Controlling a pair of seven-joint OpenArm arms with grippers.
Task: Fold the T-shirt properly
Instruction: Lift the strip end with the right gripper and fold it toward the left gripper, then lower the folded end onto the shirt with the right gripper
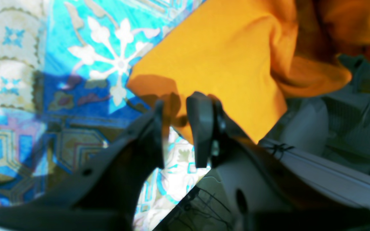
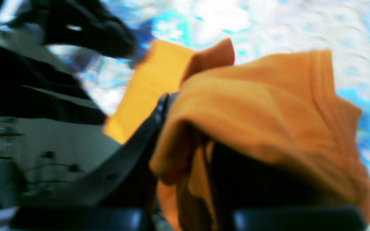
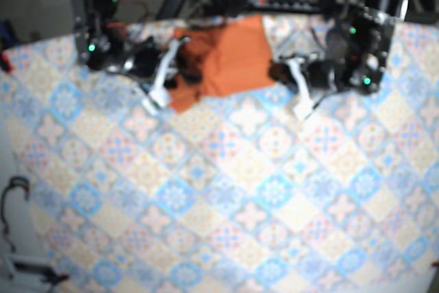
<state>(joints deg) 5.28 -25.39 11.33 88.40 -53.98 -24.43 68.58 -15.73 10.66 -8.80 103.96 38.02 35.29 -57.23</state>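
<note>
T-shirt [image 3: 230, 60] lies at the counter's [image 3: 226, 190] far edge, btwn both arms. It's part-folded but lumpy on the right arm's side. Right gripper [image 3: 169, 66] jaws look closed on a bunched wad of shirt (far jaw hidden under cloth). Left gripper [image 1: 177, 126] jaws narrowly open, empty, over the shirt's flat corner. Approx. halfway, I'd judge: last fold & smoothing remain.
</note>
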